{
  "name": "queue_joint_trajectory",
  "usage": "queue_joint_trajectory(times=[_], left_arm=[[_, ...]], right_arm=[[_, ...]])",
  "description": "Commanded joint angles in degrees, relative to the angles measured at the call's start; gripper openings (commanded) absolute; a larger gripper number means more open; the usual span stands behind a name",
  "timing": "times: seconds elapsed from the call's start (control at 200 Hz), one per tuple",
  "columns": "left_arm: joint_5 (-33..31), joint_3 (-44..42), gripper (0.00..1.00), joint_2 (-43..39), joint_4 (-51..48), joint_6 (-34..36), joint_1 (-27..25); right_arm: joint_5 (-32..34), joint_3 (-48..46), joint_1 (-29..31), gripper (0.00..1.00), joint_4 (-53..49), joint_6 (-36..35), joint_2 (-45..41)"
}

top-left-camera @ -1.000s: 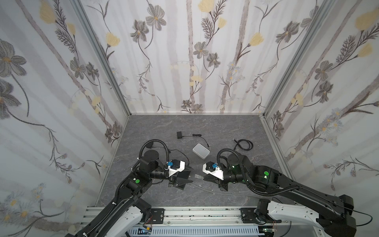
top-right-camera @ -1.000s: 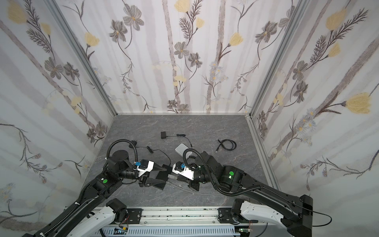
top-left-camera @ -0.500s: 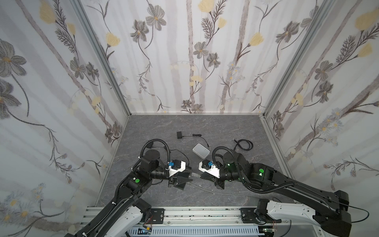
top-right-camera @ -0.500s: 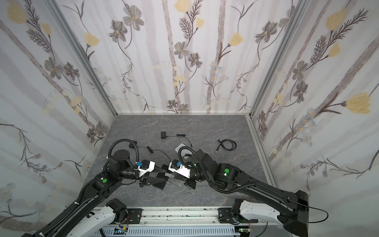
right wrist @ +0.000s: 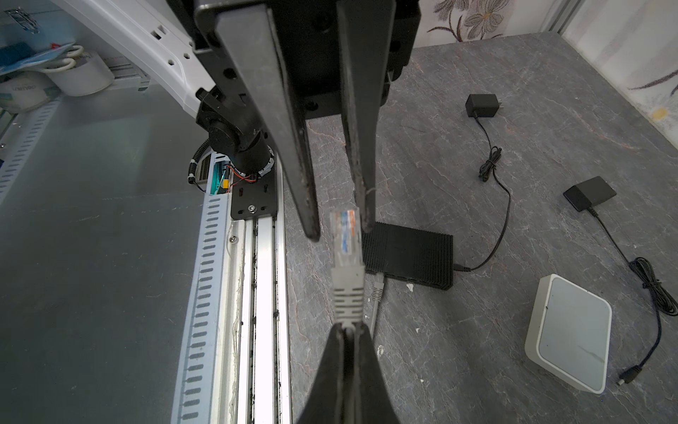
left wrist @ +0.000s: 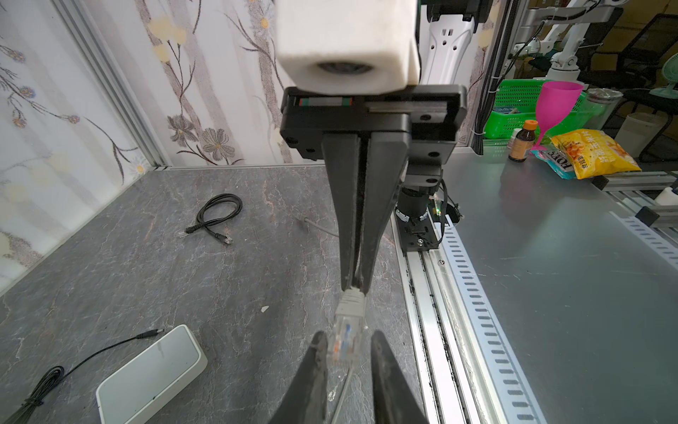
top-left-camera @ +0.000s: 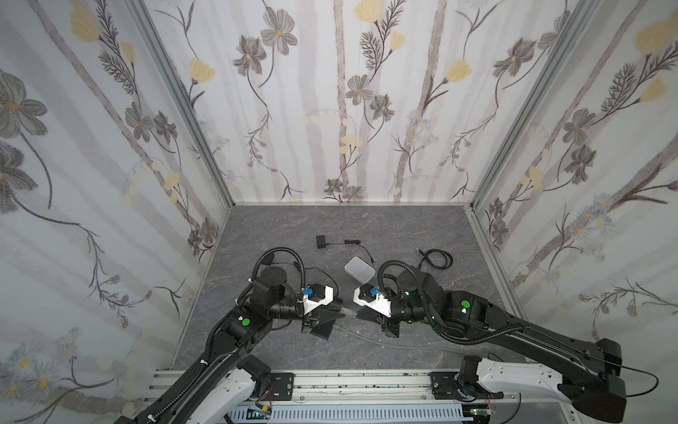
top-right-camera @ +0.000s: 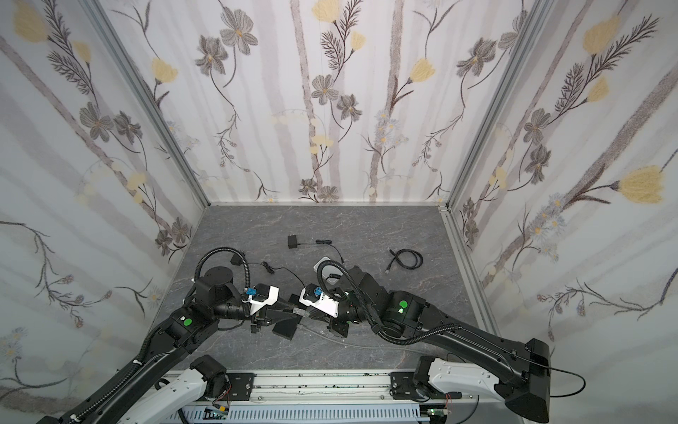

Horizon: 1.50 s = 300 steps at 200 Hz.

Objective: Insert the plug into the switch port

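Right gripper (right wrist: 350,332): clamped on grey boot of plug (right wrist: 345,238). Left gripper (left wrist: 348,336): jaws apart, straddling clear plug tip, one finger (right wrist: 361,165) just beside it. Black switch (right wrist: 411,253) on table (right wrist: 477,330) below left gripper, ports hidden, corner behind finger. White box (right wrist: 568,330), power adapter (right wrist: 482,104) lie further off.

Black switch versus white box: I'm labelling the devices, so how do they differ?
The black switch has ribbed sides; the white box is smooth with rounded corners. A thin lead is plugged into the black switch, while the barrel plug beside the white box lies loose. The black switch sits nearer the front rail than the white box. Both are flat boxes lying on the grey table.
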Motion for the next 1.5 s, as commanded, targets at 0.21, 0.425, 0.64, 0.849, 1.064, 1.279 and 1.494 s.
queue_joint_trajectory(times=[0.21,0.425,0.64,0.849,1.064,1.279,1.494], left_arm=[[0.3,0.6,0.12,0.0,-0.3,1.4,0.0],[0.2,0.7,0.1,-0.2,-0.2,1.3,0.0],[0.1,0.6,0.09,-0.5,0.1,1.1,0.0],[0.3,0.5,0.09,-0.5,0.2,1.1,0.0],[0.6,0.5,0.09,-0.4,0.2,1.0,0.0],[0.7,0.4,0.09,-0.5,0.3,1.0,0.0],[0.7,0.4,0.09,-0.6,0.3,1.0,0.0]], right_arm=[[-0.2,1.0,0.1,0.0,2.6,0.3,0.4],[-0.7,0.7,0.2,0.21,2.6,-0.1,-0.5],[-3.2,-4.8,0.0,0.38,9.8,0.3,-7.0],[-4.0,-14.9,-0.1,0.48,22.0,2.2,-12.2],[-3.0,-17.3,-0.4,0.49,26.4,4.1,-9.2],[-3.3,-17.4,-0.8,0.46,29.1,4.8,-7.0],[-3.8,-17.4,-1.2,0.39,29.7,5.3,-6.6]])
